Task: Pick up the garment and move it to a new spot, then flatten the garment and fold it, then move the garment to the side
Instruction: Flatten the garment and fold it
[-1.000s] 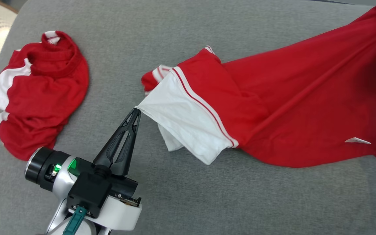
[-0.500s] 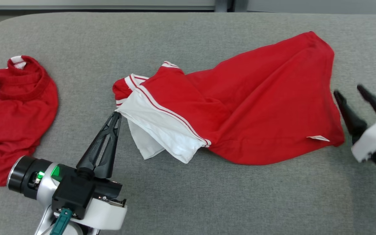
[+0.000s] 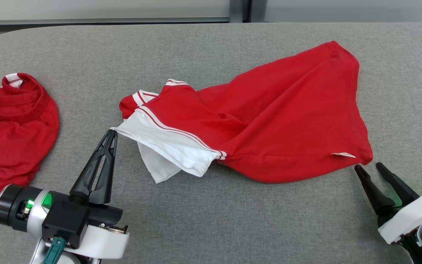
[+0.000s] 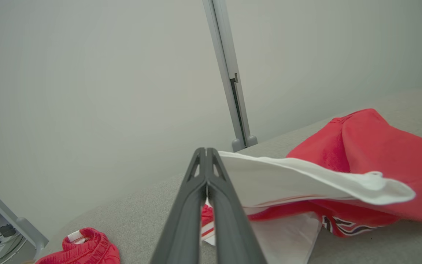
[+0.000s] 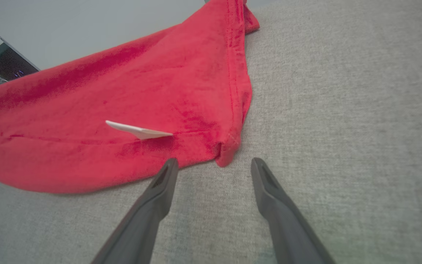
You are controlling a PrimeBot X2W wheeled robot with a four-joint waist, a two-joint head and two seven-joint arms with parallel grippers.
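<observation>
The red garment (image 3: pixel 280 117) with a white sleeve lies crumpled across the middle of the grey padded surface (image 3: pixel 211 220). My left gripper (image 3: pixel 112 132) is shut on the tip of the white sleeve (image 3: pixel 159 141), lifting that edge slightly. In the left wrist view the shut gripper (image 4: pixel 205 150) pinches the white edge, with the red garment (image 4: pixel 387 143) to the right. My right gripper (image 3: pixel 368 167) stands open just short of the garment's near right hem corner. In the right wrist view the open gripper (image 5: pixel 214 163) straddles bare surface below that corner of the garment (image 5: pixel 141 88), not touching it.
A second red and white garment (image 3: pixel 9 124) lies bunched at the left edge, and shows as a red heap (image 4: pixel 86 247) in the left wrist view. A white label (image 5: pixel 137 131) sticks out near the hem. A wall and a grey post (image 4: pixel 229 80) stand behind the surface.
The right gripper let go of the garment's far corner, opened and came down beside the near hem corner. The garment has settled, still creased. The head camera has shifted.
</observation>
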